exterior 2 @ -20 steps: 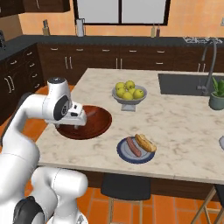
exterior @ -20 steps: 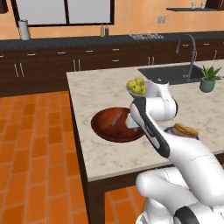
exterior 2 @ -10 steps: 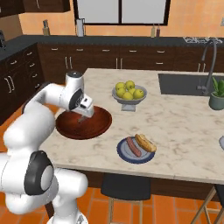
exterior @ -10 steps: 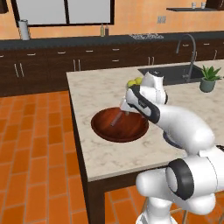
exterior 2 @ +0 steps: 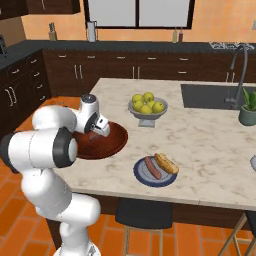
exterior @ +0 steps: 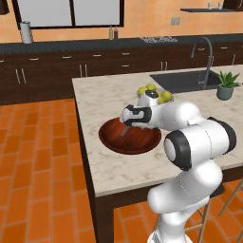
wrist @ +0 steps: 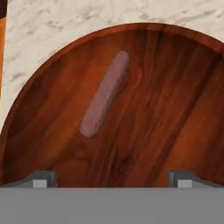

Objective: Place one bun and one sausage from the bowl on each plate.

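Observation:
The wide dark wooden bowl (exterior: 142, 144) (exterior 2: 117, 142) (wrist: 175, 87) lies near the island's left edge. One brownish sausage (wrist: 105, 94) lies in it, slanted across the wood. My gripper (wrist: 113, 176) (exterior: 126, 127) (exterior 2: 95, 132) hangs open well above the bowl's floor, and the sausage is ahead of the fingertips (wrist: 43, 178), untouched. Nothing is between the fingers. A dark-rimmed plate (exterior 2: 142, 177) near the front edge carries a bun (exterior 2: 166, 163) and a second sausage (exterior 2: 152, 168). The edge of a paler plate (exterior 2: 253, 162) shows at the far right.
A grey pedestal bowl of yellow-green apples (exterior: 154, 95) (exterior 2: 147, 106) stands just behind the wooden bowl. The sink (exterior: 185, 80) with its tap and a potted plant (exterior 2: 248, 107) are at the back right. My arm stretches over the counter's front left.
The arm has swung round and stretched out, bringing the hand left and lower over the bowl. The jaws have stayed open, and the things on the counter have not moved.

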Motion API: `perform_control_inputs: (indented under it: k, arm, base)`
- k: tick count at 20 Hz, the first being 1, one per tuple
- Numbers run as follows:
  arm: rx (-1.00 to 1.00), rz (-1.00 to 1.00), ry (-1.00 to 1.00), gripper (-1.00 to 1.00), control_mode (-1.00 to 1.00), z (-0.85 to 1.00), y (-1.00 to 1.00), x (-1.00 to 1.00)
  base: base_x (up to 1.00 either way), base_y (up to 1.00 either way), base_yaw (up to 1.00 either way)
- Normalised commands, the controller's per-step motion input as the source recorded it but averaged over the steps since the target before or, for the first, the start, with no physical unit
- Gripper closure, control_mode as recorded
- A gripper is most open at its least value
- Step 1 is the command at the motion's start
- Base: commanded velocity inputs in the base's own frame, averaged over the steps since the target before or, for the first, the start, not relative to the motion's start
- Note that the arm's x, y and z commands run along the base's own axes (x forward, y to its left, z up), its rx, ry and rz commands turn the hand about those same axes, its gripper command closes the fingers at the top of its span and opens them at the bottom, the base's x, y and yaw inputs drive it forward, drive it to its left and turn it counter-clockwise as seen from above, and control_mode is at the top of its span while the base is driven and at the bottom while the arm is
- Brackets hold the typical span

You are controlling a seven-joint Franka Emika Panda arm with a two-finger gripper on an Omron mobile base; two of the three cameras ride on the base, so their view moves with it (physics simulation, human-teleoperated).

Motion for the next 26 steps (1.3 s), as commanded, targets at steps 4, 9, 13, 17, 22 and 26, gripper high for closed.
perform_control_inputs:
  k: [4, 9, 13, 17, 22, 26]
  arm:
    - [0.00, -0.11, 0.00, -1.00, -1.00, -0.43, 0.11, 0.96]
    - [0.03, -0.01, 0.05, -1.00, -1.00, -0.12, 0.00, 0.72]
    - [0.08, 0.00, 0.07, -1.00, -1.00, -0.27, -0.01, 0.32]
    - [0.07, 0.00, 0.02, -1.00, -1.00, -0.46, 0.00, 0.03]
    - [0.06, 0.00, 0.00, -1.00, -1.00, -0.49, 0.00, 0.00]
    - [0.02, 0.00, 0.03, 1.00, -1.00, -0.42, 0.00, 0.00]
  base:
    - [0.00, 0.00, 0.00]
    - [0.00, 0.00, 0.00]
    - [0.00, 0.00, 0.00]
    - [0.00, 0.00, 0.00]
    - [0.00, 0.00, 0.00]
    - [0.00, 0.00, 0.00]
